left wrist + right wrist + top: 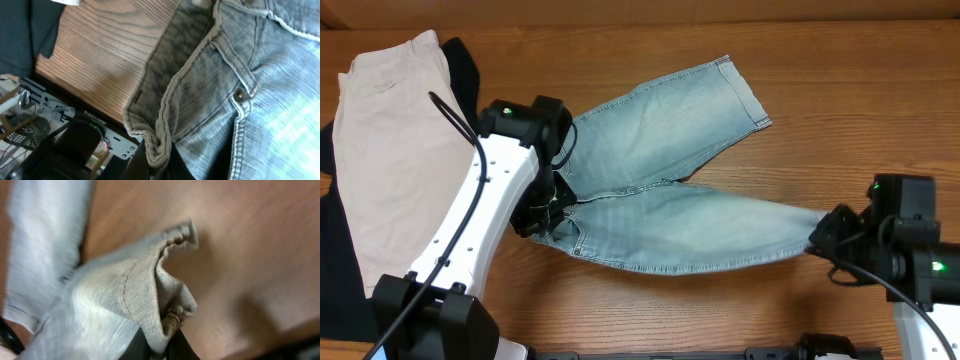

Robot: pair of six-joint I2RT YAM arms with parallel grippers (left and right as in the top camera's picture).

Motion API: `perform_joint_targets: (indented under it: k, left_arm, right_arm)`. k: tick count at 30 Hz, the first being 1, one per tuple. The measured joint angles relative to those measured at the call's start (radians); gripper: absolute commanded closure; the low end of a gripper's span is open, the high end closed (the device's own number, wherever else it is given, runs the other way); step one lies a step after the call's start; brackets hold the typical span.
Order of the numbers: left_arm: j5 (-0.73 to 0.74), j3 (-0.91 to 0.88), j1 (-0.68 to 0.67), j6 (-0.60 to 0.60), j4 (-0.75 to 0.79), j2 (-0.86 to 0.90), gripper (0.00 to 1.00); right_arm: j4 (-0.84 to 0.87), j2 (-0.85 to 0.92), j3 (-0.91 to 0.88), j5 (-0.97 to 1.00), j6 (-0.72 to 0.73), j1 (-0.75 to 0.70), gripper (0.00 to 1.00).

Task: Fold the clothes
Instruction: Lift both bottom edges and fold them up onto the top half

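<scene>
Two end effectors hold the denim shorts at opposite ends. The left end effector is clamped on the waistband, and the right end effector is clamped on the hem of the leg nearer the robot. The shorts are held partly off the tabletop in an open V, with the far leg angled toward the back edge and the near leg stretched out to the right.

No fold is made yet. I judge this to be the straightening step, with the cloth drawn out between the two grips. The next move probably calls for laying one leg over the other, both arms travelling in step so the denim does not bunch at the crotch.

Only the overhead view gives the whole layout, including the beige shorts and the black garment at the left, beside the left arm. The left wrist view shows what that arm hides from above: the waistband edge crumpled in the pinch, with a metal rivet close by. The right wrist view shows the hem doubled on itself in the grip and seemingly raised off the wood.
</scene>
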Motion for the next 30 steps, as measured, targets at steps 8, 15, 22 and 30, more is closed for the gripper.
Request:
perform_joint_targets:
  k: [8, 15, 22, 30]
  left_arm:
    - [-0.119, -0.001, -0.001, -0.193, 0.07, -0.011, 0.96]
    - [-0.219, -0.002, 0.027, -0.301, 0.269, -0.011, 0.96]
    - [-0.331, -0.003, 0.035, -0.322, 0.463, -0.011, 0.96]
    - [-0.426, -0.003, 0.038, -0.333, 0.636, 0.058, 0.96]
  right_arm:
    - [0.261, 0.236, 0.043, -0.002, -0.046, 0.001, 0.96]
    - [0.583, 0.478, 0.043, -0.037, -0.075, 0.025, 0.96]
    - [0.901, 0.641, 0.044, -0.015, -0.083, 0.115, 0.96]
    - [1.104, 0.76, 0.045, 0.079, -0.082, 0.219, 0.96]
